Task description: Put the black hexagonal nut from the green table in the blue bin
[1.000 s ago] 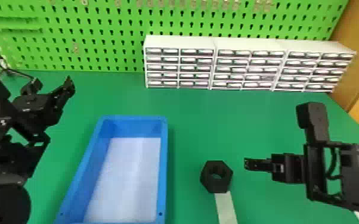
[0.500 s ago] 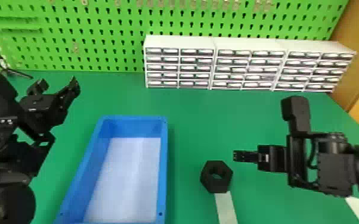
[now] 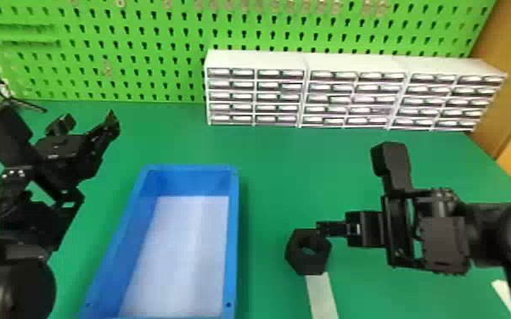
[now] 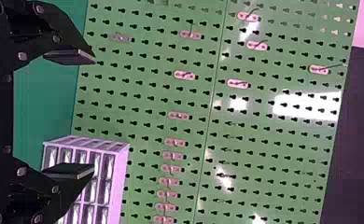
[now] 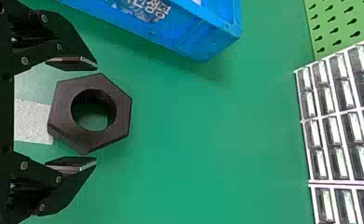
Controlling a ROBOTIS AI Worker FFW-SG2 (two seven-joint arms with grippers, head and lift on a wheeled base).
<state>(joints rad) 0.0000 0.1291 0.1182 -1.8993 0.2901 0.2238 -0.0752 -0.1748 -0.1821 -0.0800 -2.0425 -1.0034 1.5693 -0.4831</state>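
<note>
Right tool point(image 3: 321, 228) moved closer to nut point(image 3: 305, 265), fingers apart

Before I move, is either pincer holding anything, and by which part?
Nothing is held. The right pincer is open at the nut; the left pincer is open, empty.

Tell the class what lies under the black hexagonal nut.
The green table shows through the hole of the black hexagonal nut. A pale strip reaches the nut's edge; whether it continues beneath, or anything else lies there, the solid ring hides.
</note>
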